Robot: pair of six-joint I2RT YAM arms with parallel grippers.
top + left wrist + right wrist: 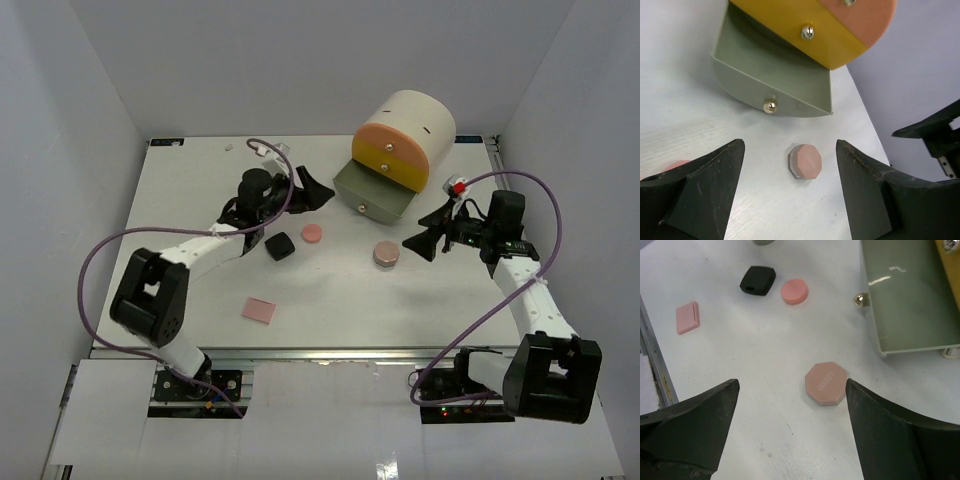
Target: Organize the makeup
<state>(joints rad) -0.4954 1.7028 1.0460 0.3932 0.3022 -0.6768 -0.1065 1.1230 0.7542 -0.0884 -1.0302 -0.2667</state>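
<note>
The makeup lies loose on the white table. A rose-beige octagonal compact (pixel 386 254) sits in front of the open grey drawer (pixel 372 190). It also shows in the left wrist view (pixel 806 161) and the right wrist view (pixel 826 383). A pink round compact (pixel 312 233) and a black case (pixel 280 246) lie left of it, and a flat pink square (pixel 259 311) lies nearer the front. My left gripper (pixel 303 185) is open and empty, hovering left of the drawer. My right gripper (pixel 415 230) is open and empty, just right of the octagonal compact.
The cream cylinder organizer (pixel 408 128) stands at the back right with pink and yellow drawer fronts closed and the grey drawer pulled out, nothing showing in it. White walls enclose the table. A metal rail (pixel 330 352) runs along the front edge.
</note>
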